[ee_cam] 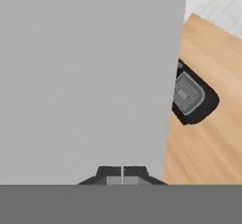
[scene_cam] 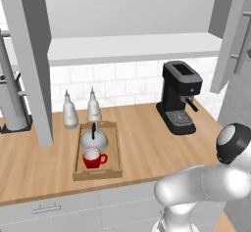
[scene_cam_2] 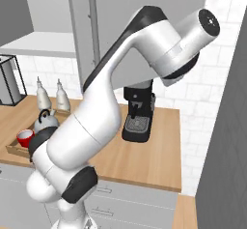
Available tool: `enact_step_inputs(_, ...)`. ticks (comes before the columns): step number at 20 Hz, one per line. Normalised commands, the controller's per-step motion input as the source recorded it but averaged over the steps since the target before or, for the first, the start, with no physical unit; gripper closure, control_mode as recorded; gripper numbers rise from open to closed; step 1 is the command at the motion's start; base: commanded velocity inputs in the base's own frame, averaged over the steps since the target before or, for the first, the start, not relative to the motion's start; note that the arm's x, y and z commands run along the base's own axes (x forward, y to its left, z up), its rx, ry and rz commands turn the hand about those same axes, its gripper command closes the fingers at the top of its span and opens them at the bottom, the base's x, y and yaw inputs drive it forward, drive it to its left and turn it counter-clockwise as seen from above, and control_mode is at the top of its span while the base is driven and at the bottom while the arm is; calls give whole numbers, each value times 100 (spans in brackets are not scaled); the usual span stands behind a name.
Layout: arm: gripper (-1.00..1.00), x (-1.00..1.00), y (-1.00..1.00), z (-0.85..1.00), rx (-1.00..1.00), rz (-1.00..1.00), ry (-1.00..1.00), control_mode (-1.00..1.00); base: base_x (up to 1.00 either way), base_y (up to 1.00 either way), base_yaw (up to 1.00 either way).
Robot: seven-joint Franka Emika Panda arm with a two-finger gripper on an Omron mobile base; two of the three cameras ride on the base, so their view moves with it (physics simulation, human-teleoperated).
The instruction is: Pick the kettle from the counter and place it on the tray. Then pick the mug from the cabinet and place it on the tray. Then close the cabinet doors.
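Two bottles: white, on counter just behind tray
Kettle: one, on tray, far end
Mug: one, red, on tray, near end
Coffee machine: one, black, right of tray
Cabinet doors: two, both open
Gripper: fingertips together, empty, facing grey door panel
Room: white tiled wall

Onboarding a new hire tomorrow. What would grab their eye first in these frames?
Probably the red mug sitting in front of the silver kettle on the wooden tray on the counter, left of the black coffee machine. Then the open cabinet door, a flat grey panel right in front of the shut gripper in the hand view.
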Motion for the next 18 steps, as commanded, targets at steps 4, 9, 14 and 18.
enact_step_inputs(4, 100, 1, 66, 13, -24, 2, -44, -100, 0, 0, 0)
enact_step_inputs(9, 100, 18, 80, -43, -7, 0, -60, -100, 0, 0, 0)
enact_step_inputs(14, 100, 71, 78, -39, 0, 0, -57, -100, 0, 0, 0)
enact_step_inputs(18, 100, 82, 51, 0, 0, 0, -9, -100, 0, 0, 0)
